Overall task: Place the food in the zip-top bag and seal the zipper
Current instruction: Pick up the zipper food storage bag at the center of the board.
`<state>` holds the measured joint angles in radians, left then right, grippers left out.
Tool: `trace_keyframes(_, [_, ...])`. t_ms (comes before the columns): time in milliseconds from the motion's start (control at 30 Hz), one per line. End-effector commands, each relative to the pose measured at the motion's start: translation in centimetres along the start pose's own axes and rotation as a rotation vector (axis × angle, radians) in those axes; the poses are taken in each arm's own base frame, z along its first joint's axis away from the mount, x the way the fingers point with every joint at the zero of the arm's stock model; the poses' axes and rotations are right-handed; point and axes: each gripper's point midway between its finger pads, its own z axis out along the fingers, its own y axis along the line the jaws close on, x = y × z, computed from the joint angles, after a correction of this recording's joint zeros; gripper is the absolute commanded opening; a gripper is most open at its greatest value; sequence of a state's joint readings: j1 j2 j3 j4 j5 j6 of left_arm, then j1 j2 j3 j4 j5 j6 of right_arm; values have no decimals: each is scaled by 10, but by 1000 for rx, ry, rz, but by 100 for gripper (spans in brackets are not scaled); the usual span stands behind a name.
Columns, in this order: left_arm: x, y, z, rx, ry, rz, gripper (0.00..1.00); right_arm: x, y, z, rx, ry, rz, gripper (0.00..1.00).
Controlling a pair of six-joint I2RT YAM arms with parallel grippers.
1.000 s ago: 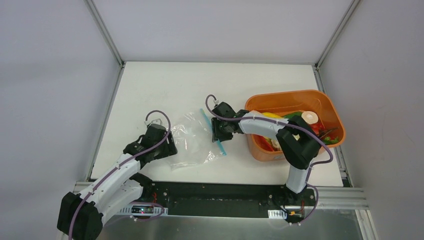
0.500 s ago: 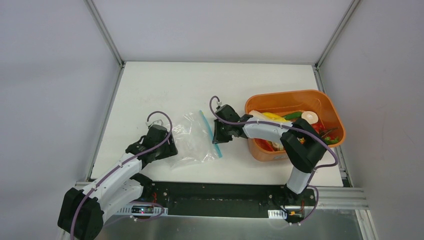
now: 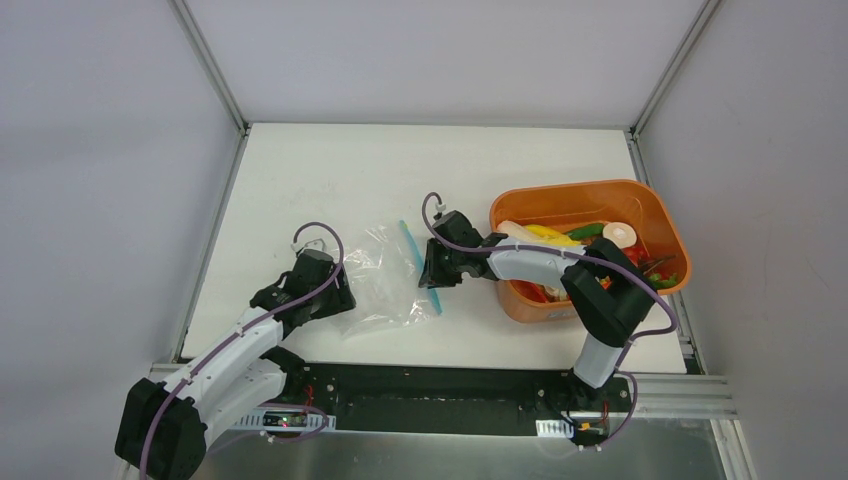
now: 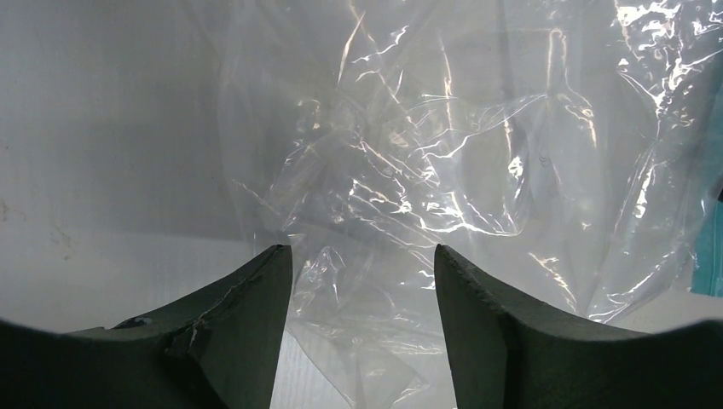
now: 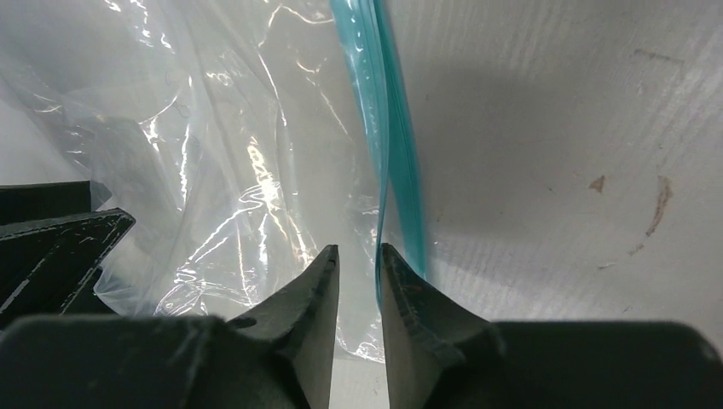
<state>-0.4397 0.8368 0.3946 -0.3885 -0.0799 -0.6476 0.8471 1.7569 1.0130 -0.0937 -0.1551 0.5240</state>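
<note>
Left of centre on the white tabletop (image 3: 330, 180), the zip-top bag (image 3: 385, 285) is recorded lying flat and crumpled, its zipper (image 3: 409, 240) running along the edge turned toward the orange tub (image 3: 565, 188). The food (image 3: 590, 232) is held in that tub, at the right. By the overhead view alone both arms are placed: the left hand (image 3: 342, 298) at the bag's left edge, the right hand (image 3: 431, 282) at the zipper side, between bag and tub; finger spacing is not readable there. It is supplied by the wrist views. The left hand (image 4: 362, 281) is shown spread wide, wrinkled bag (image 4: 426, 170) film lying between and beyond its fingers (image 4: 243, 324), nothing clamped; a sliver of zipper (image 4: 709, 247) is caught at the right margin. The right hand (image 5: 356, 256) is shown nearly closed, a narrow slit left between its fingers (image 5: 311, 298); the zipper (image 5: 394, 145) runs down edge-on to that slit, against the right-side finger. Whether the strip is pinched cannot be told. Bare tabletop is noted beyond the bag to the far edge and to the left; the bag's near edge lies near the tabletop's near edge. The tub's left wall stands just beside the right hand, and the right arm (image 3: 530, 262) is laid across the tub's near-left corner, over part of the food.
</note>
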Motion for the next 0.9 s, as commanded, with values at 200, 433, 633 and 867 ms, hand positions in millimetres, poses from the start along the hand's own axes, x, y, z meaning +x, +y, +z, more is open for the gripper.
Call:
trace_keyframes(200, [-5, -5, -5, 8, -8, 1, 62, -1, -4, -12, 9, -25, -83, 19])
trace_keyframes(433, [-5, -6, -4, 8, -5, -1, 62, 3, 16, -17, -118, -23, -79, 5])
trace_keyframes(633, [-13, -10, -13, 19, -17, 9, 65, -14, 41, -48, -218, -129, -130, 0])
trace_keyframes(867, [-44, -17, -48, 39, -119, 27, 68, -27, 52, -95, -278, -289, -188, 0])
